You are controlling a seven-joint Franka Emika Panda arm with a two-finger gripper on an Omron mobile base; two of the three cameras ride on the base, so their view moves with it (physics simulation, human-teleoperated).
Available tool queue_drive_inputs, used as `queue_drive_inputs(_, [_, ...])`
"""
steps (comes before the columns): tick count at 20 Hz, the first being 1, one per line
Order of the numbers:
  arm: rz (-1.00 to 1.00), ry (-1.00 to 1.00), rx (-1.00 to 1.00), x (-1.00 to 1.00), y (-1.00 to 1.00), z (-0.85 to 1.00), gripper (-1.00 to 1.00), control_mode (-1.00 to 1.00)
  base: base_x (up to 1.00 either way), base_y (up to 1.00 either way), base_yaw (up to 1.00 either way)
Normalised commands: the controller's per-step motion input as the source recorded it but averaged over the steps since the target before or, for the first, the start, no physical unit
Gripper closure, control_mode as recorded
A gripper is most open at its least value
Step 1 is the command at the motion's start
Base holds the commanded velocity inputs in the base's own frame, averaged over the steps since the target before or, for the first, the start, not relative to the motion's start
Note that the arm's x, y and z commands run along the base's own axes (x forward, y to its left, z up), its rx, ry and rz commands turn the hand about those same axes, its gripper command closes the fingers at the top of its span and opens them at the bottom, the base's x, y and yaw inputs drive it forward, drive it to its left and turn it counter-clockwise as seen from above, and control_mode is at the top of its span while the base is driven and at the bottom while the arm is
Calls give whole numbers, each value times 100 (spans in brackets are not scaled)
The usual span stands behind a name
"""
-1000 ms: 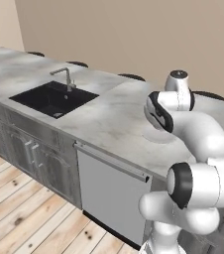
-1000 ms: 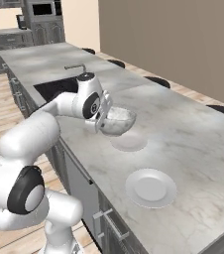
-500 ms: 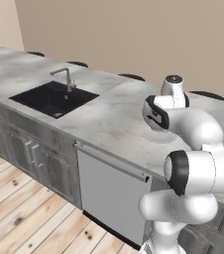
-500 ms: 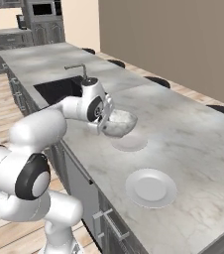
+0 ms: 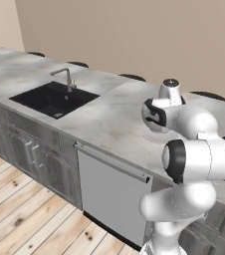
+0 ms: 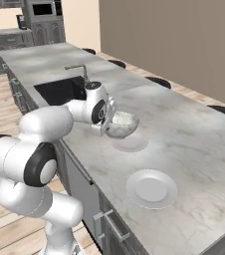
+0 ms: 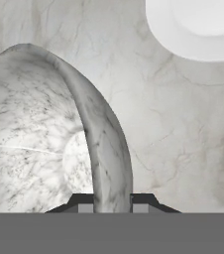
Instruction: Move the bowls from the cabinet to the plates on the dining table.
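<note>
I have the marbled bowl (image 6: 121, 124) pinched by its rim: in the hand view the gripper (image 7: 112, 202) has its two fingertips nearly together, one on the inside wall and one on the outside, with the rim running up between them. So the jaws are closed down to a narrow gap on the bowl's wall.

From the right base view the bowl hangs in the air above the dining table (image 6: 194, 134), its mouth facing mostly upward. Just below it, toward 5 o'clock, lies the nearer plate (image 6: 130, 143); the second plate (image 6: 151, 189) sits farther along the table, again toward 5 o'clock, and is bare. In the hand view a plate (image 7: 196, 27) shows at about 1 o'clock.

My reading of the bowl: stiff, glazed-looking stoneware, probably smooth and slippery, and chippable if it lands hard. A rim pinch puts all its weight to one side of the fingers, so I judge it could swing or slide in the grip. I'd lower it slowly and level, centre it over the near plate, and only release once its base touches.
</note>
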Motion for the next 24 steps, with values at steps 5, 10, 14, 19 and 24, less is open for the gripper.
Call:
queue_drive_inputs(5, [0,-2,-1,19,-8,-14,100,-100,0,0,0])
queue_drive_inputs(10, [0,-3,-2,14,-8,-14,100,-100,0,0,0])
queue_drive_inputs(14, [2,-3,0,17,-8,-16,100,-100,0,0,0])
queue_drive_inputs(19, [2,-1,0,20,-9,-15,100,-100,0,0,0])
queue_drive_inputs(24, [2,-4,-2,15,-8,-15,100,-100,0,0,0])
